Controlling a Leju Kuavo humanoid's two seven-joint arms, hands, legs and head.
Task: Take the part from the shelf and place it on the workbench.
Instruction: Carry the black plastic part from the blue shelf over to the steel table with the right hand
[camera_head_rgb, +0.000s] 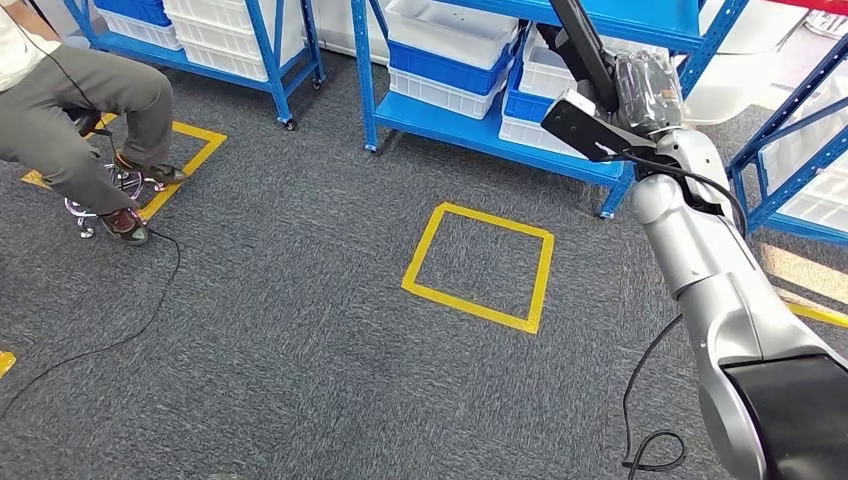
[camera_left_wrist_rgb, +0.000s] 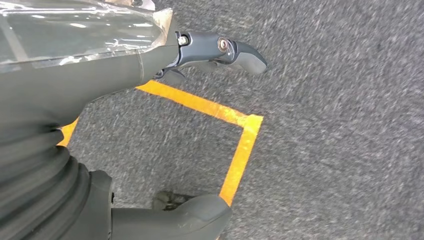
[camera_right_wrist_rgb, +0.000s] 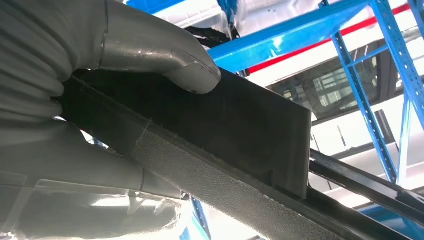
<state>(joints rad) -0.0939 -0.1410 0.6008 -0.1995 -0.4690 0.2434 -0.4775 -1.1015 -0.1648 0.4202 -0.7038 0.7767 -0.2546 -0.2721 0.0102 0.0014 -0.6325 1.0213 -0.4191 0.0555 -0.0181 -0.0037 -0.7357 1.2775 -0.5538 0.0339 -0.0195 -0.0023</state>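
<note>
My right hand (camera_head_rgb: 648, 88) is raised in front of the blue shelf (camera_head_rgb: 480, 122) and grips the part (camera_head_rgb: 583, 128), a long black piece with a flat plate end. In the right wrist view the thumb (camera_right_wrist_rgb: 165, 60) presses on the part's flat black panel (camera_right_wrist_rgb: 240, 125), which has a felt-like strip along its edge. My left hand (camera_left_wrist_rgb: 60, 100) hangs over the grey carpet with a finger (camera_left_wrist_rgb: 225, 50) and the thumb (camera_left_wrist_rgb: 190, 217) spread apart and nothing between them.
White and blue bins (camera_head_rgb: 450, 40) fill the shelf levels. A person (camera_head_rgb: 80, 110) sits on a stool at the far left. A yellow tape square (camera_head_rgb: 480, 262) marks the carpet in the middle. Cables (camera_head_rgb: 100, 340) lie on the floor.
</note>
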